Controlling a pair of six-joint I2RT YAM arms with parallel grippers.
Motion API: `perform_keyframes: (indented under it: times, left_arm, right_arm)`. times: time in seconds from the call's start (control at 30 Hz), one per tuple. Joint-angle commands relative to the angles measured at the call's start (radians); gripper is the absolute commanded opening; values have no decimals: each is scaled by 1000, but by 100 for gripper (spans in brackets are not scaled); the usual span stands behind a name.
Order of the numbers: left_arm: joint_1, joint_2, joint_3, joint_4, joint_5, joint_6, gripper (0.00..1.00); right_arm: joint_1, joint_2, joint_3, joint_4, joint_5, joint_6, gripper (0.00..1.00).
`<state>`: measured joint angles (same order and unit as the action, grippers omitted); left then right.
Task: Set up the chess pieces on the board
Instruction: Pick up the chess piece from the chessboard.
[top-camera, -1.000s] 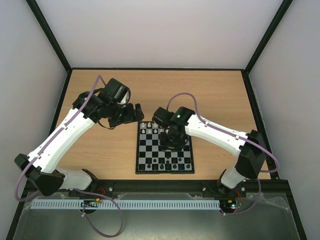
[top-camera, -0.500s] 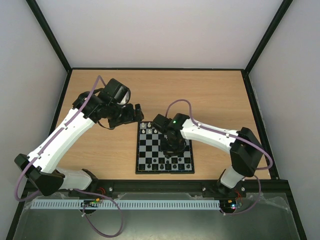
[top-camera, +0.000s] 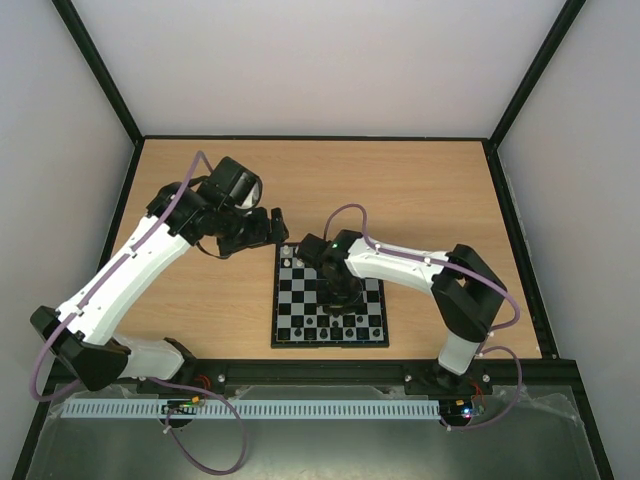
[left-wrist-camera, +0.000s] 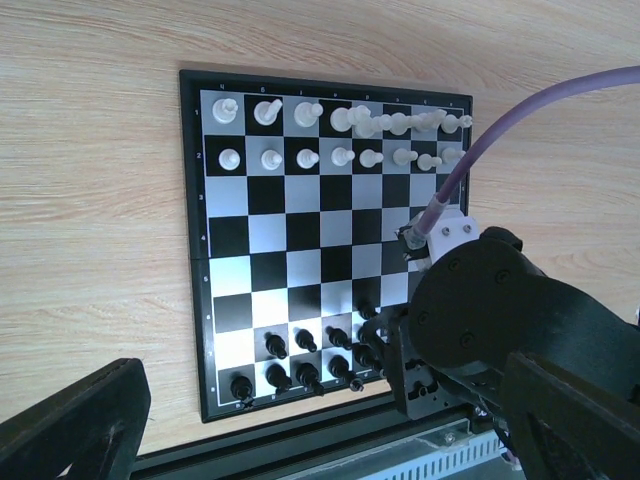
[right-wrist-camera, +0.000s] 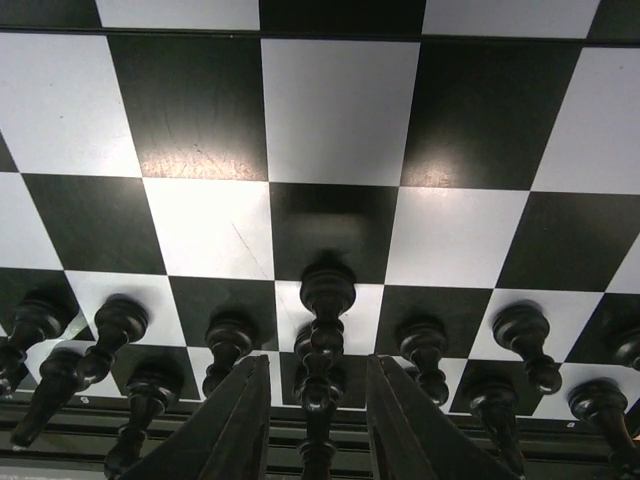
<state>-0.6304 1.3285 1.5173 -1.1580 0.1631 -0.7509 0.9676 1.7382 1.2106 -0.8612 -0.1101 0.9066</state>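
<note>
Your right gripper (right-wrist-camera: 318, 368) sits low over the board (left-wrist-camera: 300, 230), at its near rows. Its fingers (right-wrist-camera: 240, 420) are parted on either side of a tall black piece (right-wrist-camera: 326, 290), with a sliver of gap on both sides, so nothing is clamped. The black pieces (left-wrist-camera: 305, 375) crowd the board's two near rows, tight against that edge and its thin border, and neighbours stand just beside each finger. The white pieces (left-wrist-camera: 342, 155) fill the two far rows. The board's middle rows are open squares. Your left gripper (top-camera: 272, 228) hangs off the board, just past its far-left corner, over the table (top-camera: 420, 190). You cannot tell its jaw state from these views.
</note>
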Motion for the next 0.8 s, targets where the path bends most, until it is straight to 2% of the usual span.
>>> perform_keyframes:
  times: [0.0,0.37,0.77]
  left_arm:
    - [-4,13,15,-10,18,7,99]
    - [-3,11,11,-17,13,16,99]
    - [0,9,12,-23,8,19,99]
  right_arm:
    - [5,27,12,-26,17,-8,27]
    - [3,65,26,-16,31,-7,19]
    - [2,82,60,-34,45,-14,5]
